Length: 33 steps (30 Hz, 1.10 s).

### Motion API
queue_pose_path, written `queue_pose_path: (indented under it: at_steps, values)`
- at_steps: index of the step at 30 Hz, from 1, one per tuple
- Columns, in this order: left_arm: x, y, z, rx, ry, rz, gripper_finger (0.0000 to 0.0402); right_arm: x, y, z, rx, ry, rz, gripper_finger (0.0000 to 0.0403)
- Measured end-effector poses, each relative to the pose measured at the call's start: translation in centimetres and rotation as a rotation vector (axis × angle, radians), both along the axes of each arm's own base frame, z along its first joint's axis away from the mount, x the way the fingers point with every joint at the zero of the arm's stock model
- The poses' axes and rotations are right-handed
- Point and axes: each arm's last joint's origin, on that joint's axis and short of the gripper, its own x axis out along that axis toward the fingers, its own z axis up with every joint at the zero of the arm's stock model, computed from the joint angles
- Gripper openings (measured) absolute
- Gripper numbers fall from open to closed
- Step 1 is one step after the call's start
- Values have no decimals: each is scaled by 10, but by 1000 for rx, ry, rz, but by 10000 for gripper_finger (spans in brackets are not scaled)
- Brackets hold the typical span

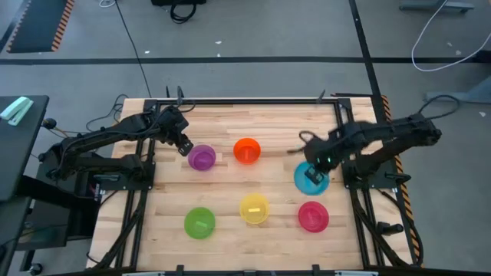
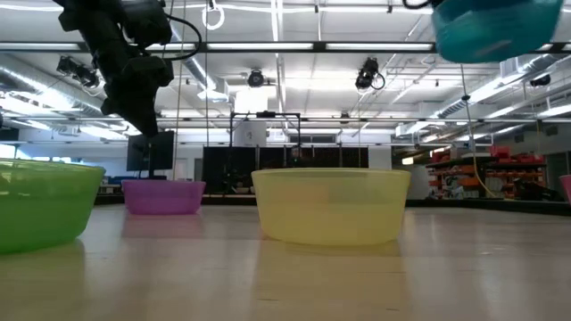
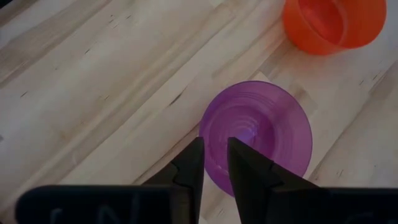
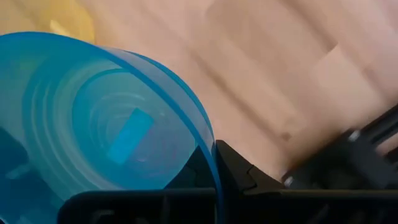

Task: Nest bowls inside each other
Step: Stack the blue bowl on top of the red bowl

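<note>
— How many bowls are there, counting from the near edge of the counter back?

— Six, one of each colour. The near row has three: the green bowl on the left, the yellow bowl in the middle, the pink-red bowl on the right. Farther back are the purple bowl and the orange bowl. The blue bowl is on the right, between the two rows.

— Which way do they face?

— The five on the counter stand upright, mouths up, well apart from one another, none nested. In the low view the green and yellow bowls sit flat on the wood, with the purple one flat behind them. Being round, they have no long axis along the counter. The blue bowl is off the counter: the low view shows it high at the upper right, and the right wrist view looks into its mouth.

— And the two pincers?

— The right pincer is clamped on the blue bowl's rim, one finger inside the wall and one outside. The left pincer hangs over the left, far side of the purple bowl with its fingers narrow, only a slim gap between the tips, gripping nothing.

— Anything farthest back?

— The counter's rear edge, then grey floor with cables.
</note>
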Motion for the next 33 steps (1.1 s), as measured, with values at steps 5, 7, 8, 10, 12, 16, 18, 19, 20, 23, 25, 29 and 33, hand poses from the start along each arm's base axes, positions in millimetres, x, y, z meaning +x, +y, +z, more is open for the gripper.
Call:
queue_pose_path:
  at_steps: [5,7,8,10,12,16,18,19,20,23,25,29,33]
  values:
    - [0,0,0,0,0,0,74,2,40,-12,32,86,17,0]
    - [0,0,0,0,0,0,77,4,53,-19,44,122,39,0]
    - [0,0,0,0,-1,0,78,5,59,-22,45,134,52,0]
    - [0,0,0,0,0,0,80,6,69,-26,47,149,66,0]
    - [0,0,0,0,0,0,82,7,77,-30,50,154,64,0]
    - [0,0,0,-1,1,0,79,10,87,-34,57,147,44,0]
    - [0,0,0,-1,1,0,76,12,90,-37,58,146,42,0]
    - [0,0,0,-1,1,0,75,13,92,-39,59,149,40,0]
    - [0,0,0,-1,1,0,74,13,92,-42,62,154,37,0]
    - [0,0,0,-4,6,0,74,11,92,-54,68,183,30,0]
    - [-1,0,-1,-5,9,0,77,9,91,-64,84,189,31,0]
    - [-1,-1,-1,-11,18,-1,81,4,88,-87,129,152,12,0]
    - [-2,-1,-1,-14,26,-1,81,-1,86,-107,153,150,-15,0]
